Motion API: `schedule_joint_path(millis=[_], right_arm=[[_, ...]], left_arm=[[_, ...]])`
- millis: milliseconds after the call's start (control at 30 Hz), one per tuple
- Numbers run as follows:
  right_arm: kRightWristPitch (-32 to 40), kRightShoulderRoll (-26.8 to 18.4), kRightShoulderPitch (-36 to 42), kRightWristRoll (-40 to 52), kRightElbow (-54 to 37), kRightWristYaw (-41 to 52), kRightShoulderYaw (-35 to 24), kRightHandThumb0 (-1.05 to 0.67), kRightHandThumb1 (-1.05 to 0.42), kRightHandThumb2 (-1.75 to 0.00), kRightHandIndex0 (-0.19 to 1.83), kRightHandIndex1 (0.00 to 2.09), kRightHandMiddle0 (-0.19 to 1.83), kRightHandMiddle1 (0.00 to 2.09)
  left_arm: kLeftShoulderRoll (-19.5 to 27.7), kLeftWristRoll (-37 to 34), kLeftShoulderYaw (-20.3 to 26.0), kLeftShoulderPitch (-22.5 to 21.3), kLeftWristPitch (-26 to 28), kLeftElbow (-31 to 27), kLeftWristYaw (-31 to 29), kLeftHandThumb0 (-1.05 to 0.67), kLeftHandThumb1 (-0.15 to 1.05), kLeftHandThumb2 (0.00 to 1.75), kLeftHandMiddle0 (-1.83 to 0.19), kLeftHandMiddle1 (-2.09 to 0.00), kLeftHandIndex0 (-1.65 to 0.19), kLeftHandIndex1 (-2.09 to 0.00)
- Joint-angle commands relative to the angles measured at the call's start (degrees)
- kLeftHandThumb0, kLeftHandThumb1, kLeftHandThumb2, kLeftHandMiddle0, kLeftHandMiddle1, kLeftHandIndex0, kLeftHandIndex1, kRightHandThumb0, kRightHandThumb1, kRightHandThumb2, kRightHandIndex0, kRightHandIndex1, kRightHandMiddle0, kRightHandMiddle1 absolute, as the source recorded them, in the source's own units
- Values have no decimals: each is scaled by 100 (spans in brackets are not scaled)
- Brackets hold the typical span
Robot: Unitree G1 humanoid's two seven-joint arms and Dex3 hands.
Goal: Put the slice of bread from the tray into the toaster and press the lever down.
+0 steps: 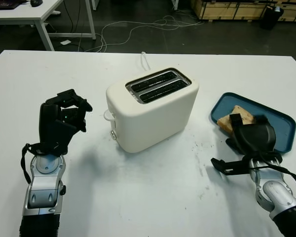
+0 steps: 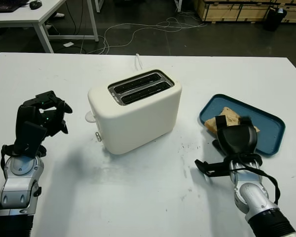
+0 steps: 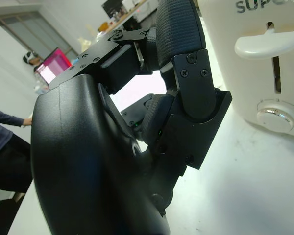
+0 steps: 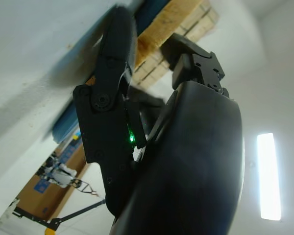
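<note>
A cream toaster (image 1: 155, 116) stands mid-table with both top slots empty. Its lever (image 1: 107, 115) is up on the end facing my left hand, and the left wrist view shows the lever (image 3: 264, 44) above a round dial (image 3: 279, 113). At the right, a slice of bread (image 1: 242, 114) lies in the near-left part of a blue tray (image 1: 281, 123). My right hand (image 1: 246, 131) hangs over the tray's near edge, fingers reaching onto the bread, thumb stretched out over the table; it grips nothing. My left hand (image 1: 71, 106) is raised left of the toaster, fingers curled, holding nothing.
A white cord (image 1: 145, 59) runs from behind the toaster to the table's far edge. Beyond the table are another white desk (image 1: 24, 12), floor cables and wooden crates (image 1: 237, 7). A person (image 3: 5, 132) shows in the left wrist view.
</note>
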Motion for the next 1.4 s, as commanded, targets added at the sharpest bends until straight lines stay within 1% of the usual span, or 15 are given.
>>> schedule_joint_path(millis=[0, 67, 100, 167, 233, 467, 533, 633, 667, 767, 900, 1200, 1300, 1333, 1367], right_arm=[[-219, -100, 215, 5, 21, -284, 63, -51, -79, -46, 156, 174, 36, 174], [-315, -142, 240, 1, 72, -613, 46, -51, -88, -41, 157, 174, 17, 174], [-295, -164, 236, -28, 50, -559, 56, -50, -90, -46, 157, 174, 8, 174], [-271, -152, 239, 23, -4, -515, 11, -50, -92, -77, 157, 175, 2, 175], [-306, -140, 249, 103, -34, -567, -50, -49, -92, -92, 157, 175, 1, 175], [-460, -251, 240, 233, -208, -356, -152, -49, -92, -104, 157, 175, 2, 175], [-553, -315, 218, 227, -220, -410, -153, -51, -92, -101, 157, 175, 22, 175], [-721, -366, 188, 327, -280, -482, -234, -52, -92, -97, 157, 175, 123, 175], [-812, -380, 172, 377, -284, -564, -277, -52, -92, -96, 157, 175, 143, 175], [-1198, -436, 92, 645, -207, -933, -460, -51, -92, -96, 157, 175, 156, 175], [-1576, -569, -71, 957, -168, -1151, -763, -54, -92, -99, 157, 175, 157, 175], [-2478, -788, -628, 2103, -404, -1150, -1762, -62, -92, -80, 157, 175, 157, 175], [-2786, -832, -879, 2564, -351, -866, -1965, -63, -92, -72, 157, 175, 44, 175], [-2920, -871, -985, 2733, -312, -742, -2024, -63, -92, -69, 157, 175, 18, 175], [-3059, -926, -1120, 2923, -279, -582, -2084, -62, -92, -67, 157, 175, 9, 175]], left_arm=[[-3, 35, -5, 15, -122, -5, 23, -84, 77, 68, -140, -140, -119, -145], [-6, 39, -5, 12, -132, -1, 29, -84, 77, 69, -141, -140, -120, -145], [-7, 40, -5, 12, -136, -1, 31, -85, 77, 69, -141, -141, -120, -145], [-1, 36, -7, 12, -170, 8, 22, -85, 77, 69, -141, -141, -120, -145], [7, 50, -7, 7, -221, 39, 30, -84, 77, 69, -141, -141, -120, -145], [5, 12, 5, 16, -225, 35, 2, -85, 78, 67, -140, -141, -120, -144], [7, 25, -1, 16, -208, 19, 2, -85, 78, 66, -140, -141, -120, -144], [9, 5, 1, 6, -226, 36, -14, -85, 79, 65, -139, -141, -120, -145], [10, 11, 1, 3, -223, 39, -10, -85, 79, 65, -139, -141, -120, -145], [-1, 40, 2, -1, -197, 39, 28, -85, 79, 65, -140, -141, -119, -145], [9, 72, -1, 9, -199, 38, 43, -85, 79, 65, -140, -141, -119, -144], [-22, 20, 6, 24, -163, 3, 24, -84, 78, 66, -140, -141, -118, -144], [-26, 21, 5, 27, -140, -12, 26, -84, 78, 66, -140, -141, -119, -145], [-22, 24, 6, 26, -140, -11, 25, -84, 78, 66, -140, -141, -119, -145], [-15, 29, 7, 24, -153, -2, 24, -85, 78, 66, -140, -141, -119, -145]])
